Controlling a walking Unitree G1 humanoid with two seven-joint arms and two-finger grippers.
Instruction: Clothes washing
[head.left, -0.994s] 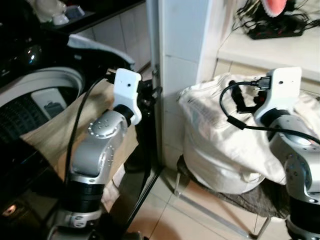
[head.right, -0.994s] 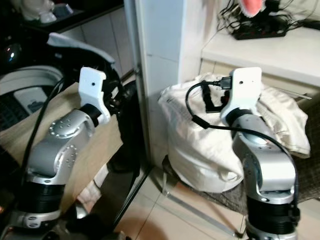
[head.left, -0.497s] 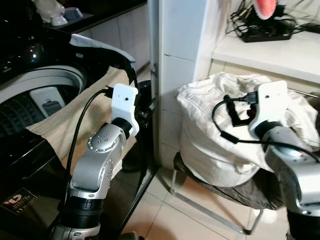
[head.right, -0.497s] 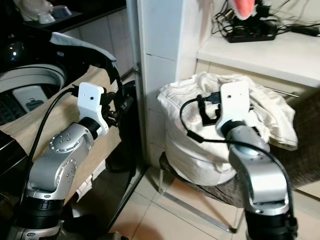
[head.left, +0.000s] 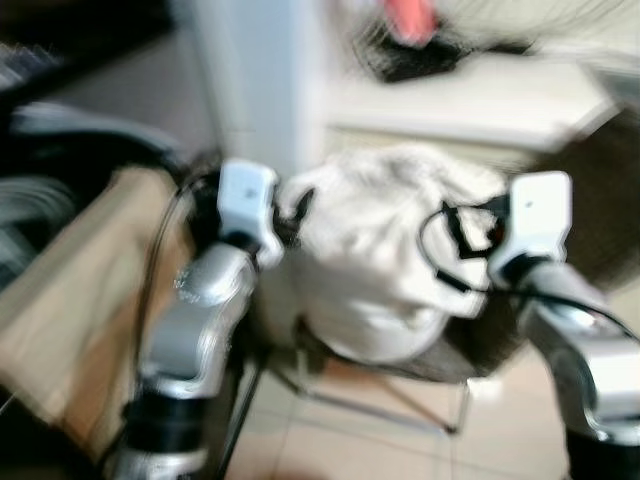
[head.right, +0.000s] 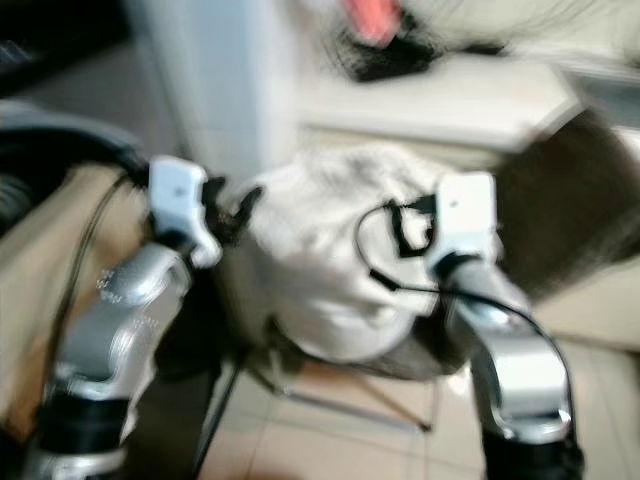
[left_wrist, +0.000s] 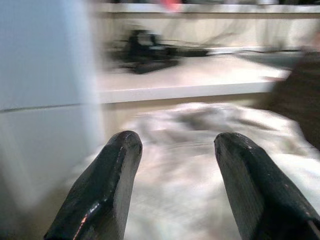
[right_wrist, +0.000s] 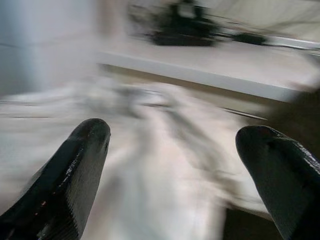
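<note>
1. Blurred head views centred on a bulging white laundry bundle (head.left: 375, 270), heaped on a low metal-legged stand (head.left: 400, 385) over a pale tiled floor (head.left: 350, 450).
2. Left of the bundle — a white tiled pillar (head.left: 255, 80); further left, beige cloth (head.left: 70, 300) draped over a dark washing machine (head.left: 20, 200), edges smeared by motion.
3. Behind and above the bundle, a pale counter (head.left: 470, 100) carrying a black power strip with cables (head.left: 405, 55) and something pink-red (head.left: 405, 18) too blurred to identify.
4. Right of the bundle, a dark brown fabric (head.left: 575, 210) hanging near the counter's edge.
5. Left gripper (left_wrist: 172, 145) raised at the bundle's left flank, fingers spread apart, holding nothing; bundle visible between the two black fingers (left_wrist: 107, 190) in the left wrist view.
6. Right gripper (right_wrist: 172, 137) raised at the bundle's right flank — fingers spread wide, empty, white cloth showing between them in the right wrist view.
7. Contact between either gripper and the bundle: cannot tell through the blur.
</note>
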